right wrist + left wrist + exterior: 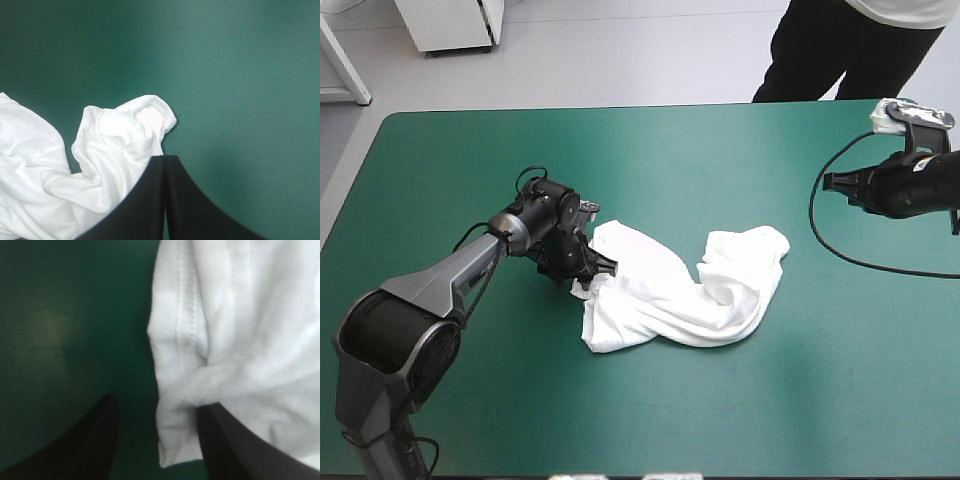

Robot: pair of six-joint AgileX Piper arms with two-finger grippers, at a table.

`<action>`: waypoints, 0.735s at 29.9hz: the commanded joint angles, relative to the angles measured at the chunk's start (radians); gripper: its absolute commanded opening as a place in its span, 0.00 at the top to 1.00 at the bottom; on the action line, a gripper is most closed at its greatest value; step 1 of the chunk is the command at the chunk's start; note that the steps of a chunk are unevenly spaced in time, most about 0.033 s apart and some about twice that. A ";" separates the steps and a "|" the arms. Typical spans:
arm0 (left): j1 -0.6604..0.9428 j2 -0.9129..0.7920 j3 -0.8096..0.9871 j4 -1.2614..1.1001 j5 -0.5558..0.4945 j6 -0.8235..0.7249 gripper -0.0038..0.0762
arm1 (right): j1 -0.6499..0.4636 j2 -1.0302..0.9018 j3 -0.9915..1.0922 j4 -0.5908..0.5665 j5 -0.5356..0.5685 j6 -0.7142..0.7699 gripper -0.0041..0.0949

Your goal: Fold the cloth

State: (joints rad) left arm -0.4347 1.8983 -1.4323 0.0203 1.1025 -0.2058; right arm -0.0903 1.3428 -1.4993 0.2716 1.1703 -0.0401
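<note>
The white T-shirt (680, 290) lies crumpled in a long heap at the middle of the table. My left gripper (588, 272) is low at the heap's left end. In the left wrist view this gripper (159, 402) is open, with a stitched hem edge of the T-shirt (180, 370) lying between its fingers (95, 440) on the cover. My right gripper (826, 182) hovers near the table's far right corner, well apart from the T-shirt. Its black fingers meet in one arch, so the right gripper (165, 159) is shut on nothing, and the heap's right end (115, 145) lies ahead of it.
The teal-green cover (470, 160) stretches wide around the heap on every side. The table's far edge (620, 108) runs close behind the right arm.
</note>
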 commanded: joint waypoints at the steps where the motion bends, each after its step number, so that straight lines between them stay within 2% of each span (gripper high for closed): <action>1: 0.000 -0.026 -0.019 -0.020 -0.003 0.004 0.52 | -0.008 -0.034 -0.031 0.018 -0.043 -0.009 0.98; 6: -0.002 0.015 -0.017 -0.058 -0.001 0.048 0.52 | -0.008 -0.034 -0.031 0.018 -0.043 -0.009 0.98; 8: -0.002 0.022 -0.017 -0.061 -0.003 0.066 0.57 | -0.007 -0.034 -0.031 0.018 -0.041 -0.011 0.98; 10: -0.002 0.022 -0.017 -0.058 -0.005 0.064 0.78 | 0.006 -0.030 -0.031 0.006 -0.037 -0.028 0.97; 11: -0.002 0.022 -0.017 -0.056 -0.005 0.064 0.91 | 0.024 -0.028 -0.031 -0.004 -0.037 -0.031 0.95; 12: -0.002 0.022 -0.017 -0.052 -0.005 0.069 0.96 | 0.045 -0.022 -0.031 -0.015 -0.035 -0.040 0.92; 14: -0.002 0.022 -0.017 -0.051 -0.005 0.069 0.96 | 0.095 -0.004 -0.031 -0.060 -0.035 -0.042 0.82; 17: -0.002 0.022 -0.017 -0.051 -0.005 0.069 0.96 | 0.191 0.041 -0.031 -0.144 -0.037 -0.014 0.57; 20: -0.002 0.022 -0.017 -0.051 -0.005 0.071 0.96 | 0.263 0.105 -0.033 -0.176 -0.026 0.051 0.36; 22: -0.002 0.022 -0.017 -0.055 -0.005 0.084 0.96 | 0.281 0.153 -0.038 -0.174 -0.017 0.109 0.34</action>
State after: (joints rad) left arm -0.4359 1.9308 -1.4489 -0.0558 1.1079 -0.1315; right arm 0.1605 1.4668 -1.4993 0.1114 1.1712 0.0000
